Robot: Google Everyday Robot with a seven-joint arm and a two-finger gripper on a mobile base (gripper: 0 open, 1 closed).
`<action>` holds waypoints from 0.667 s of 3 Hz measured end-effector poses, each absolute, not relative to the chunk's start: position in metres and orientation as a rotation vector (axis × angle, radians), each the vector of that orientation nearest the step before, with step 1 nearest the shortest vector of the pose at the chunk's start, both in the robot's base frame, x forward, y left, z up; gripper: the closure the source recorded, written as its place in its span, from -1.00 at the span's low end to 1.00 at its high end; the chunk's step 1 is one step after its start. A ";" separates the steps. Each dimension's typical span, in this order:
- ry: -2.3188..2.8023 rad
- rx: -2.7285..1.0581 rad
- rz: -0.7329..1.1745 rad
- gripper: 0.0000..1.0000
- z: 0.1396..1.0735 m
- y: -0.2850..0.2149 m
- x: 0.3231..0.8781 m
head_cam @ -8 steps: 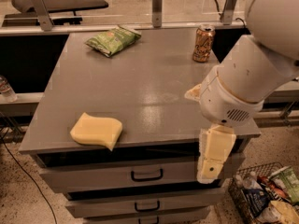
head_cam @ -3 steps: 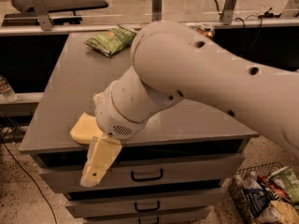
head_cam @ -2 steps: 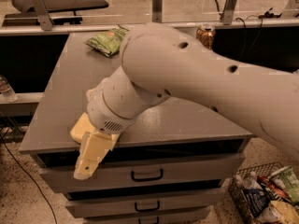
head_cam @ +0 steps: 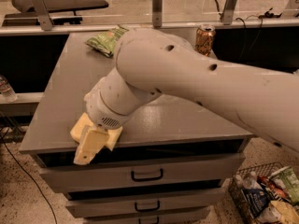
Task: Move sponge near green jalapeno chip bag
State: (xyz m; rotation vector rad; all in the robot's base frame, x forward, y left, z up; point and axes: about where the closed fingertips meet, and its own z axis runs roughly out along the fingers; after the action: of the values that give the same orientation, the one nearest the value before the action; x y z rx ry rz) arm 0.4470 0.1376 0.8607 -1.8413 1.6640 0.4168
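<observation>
Over the last few seconds the white robot arm [head_cam: 187,78] has swung from the lower right of the frame across to the lower left. Its cream-yellow gripper [head_cam: 88,148], which hung off the front right corner of the grey cabinet top [head_cam: 56,97], now hangs over the front edge of the pale yellow, wavy-edged foam sponge [head_cam: 79,126] and partly covers it. Whether the gripper is spread, pressed together or pinching anything cannot be told from this angle. The sponge lies where it lay before, at the front left of the cabinet top in the lower left of the frame, so I judge that the reach is done while the grasp and the carry are not. The crinkled green foil jalapeno chip bag [head_cam: 106,40] sits well apart at the upper left, at the far edge. By count there is one sponge, one green bag, one gold drink can [head_cam: 204,38] at upper centre-right, three drawer handles [head_cam: 146,175] below, and one wire basket [head_cam: 240,195] of packets at lower right.
</observation>
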 end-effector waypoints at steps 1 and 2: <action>1.675 -1.849 0.413 -0.19 0.851 0.136 0.453; 1.689 -1.861 0.412 0.26 0.836 0.136 0.455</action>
State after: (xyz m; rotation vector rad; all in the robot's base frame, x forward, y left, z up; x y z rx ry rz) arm 0.4554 0.1360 0.8363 -1.8609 1.6892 0.4121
